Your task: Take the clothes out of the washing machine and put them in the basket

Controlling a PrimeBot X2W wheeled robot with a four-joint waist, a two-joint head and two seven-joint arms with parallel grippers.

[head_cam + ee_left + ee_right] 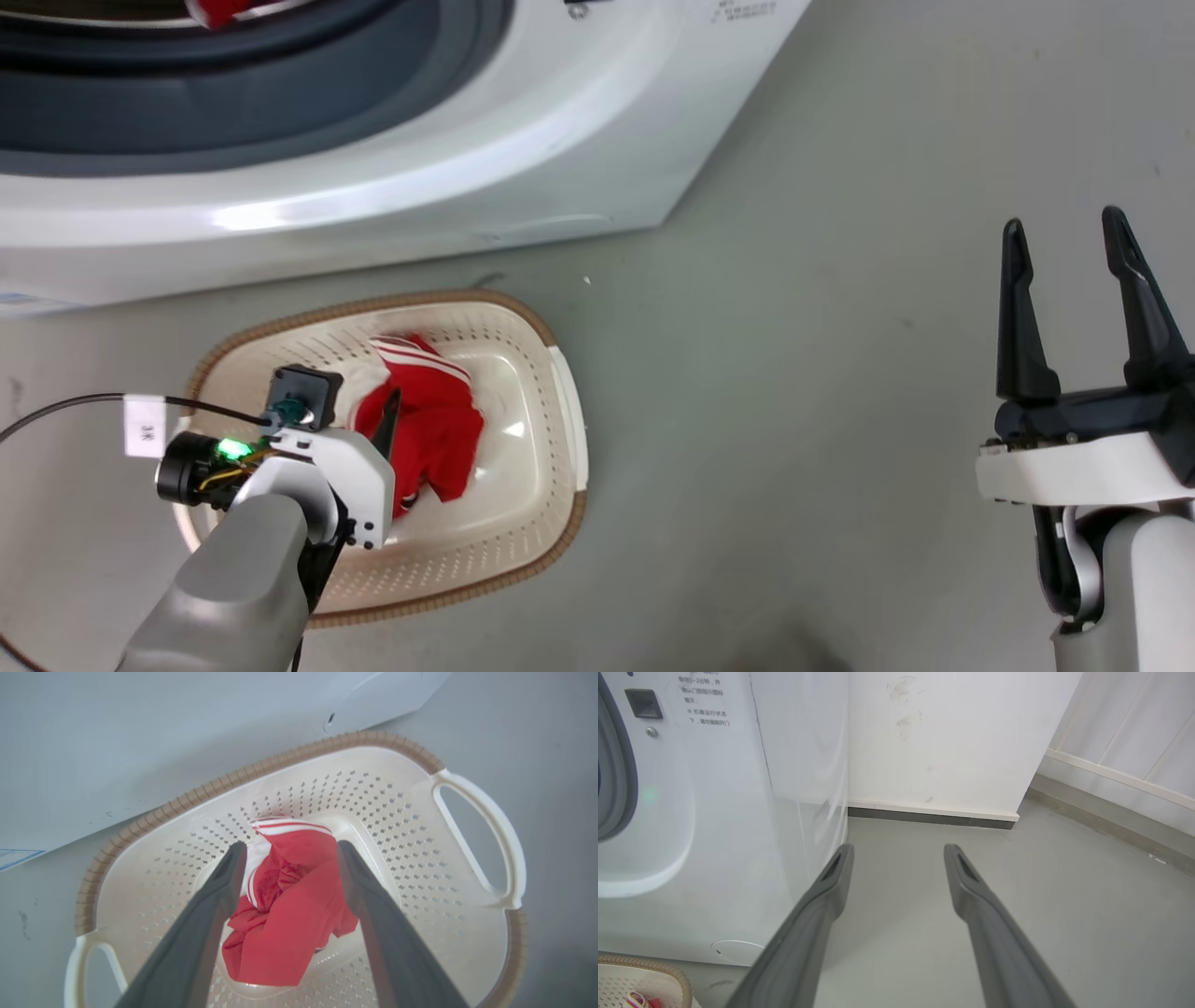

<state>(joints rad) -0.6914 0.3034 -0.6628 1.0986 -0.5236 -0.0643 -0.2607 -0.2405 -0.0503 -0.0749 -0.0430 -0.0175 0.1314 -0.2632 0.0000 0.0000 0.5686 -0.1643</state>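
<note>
Grey floor [794, 420] — clothes [285, 914] in basket [397, 826], under the spread left claw [290, 845].

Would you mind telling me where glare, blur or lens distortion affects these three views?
Head view: a bright glare streak on the washing machine front and a highlight on the basket floor. Left wrist view: the fingers of the left tool look soft up close, the red garment sharp. Right wrist view: the washing machine's side panel shows a glossy sheen.
</note>
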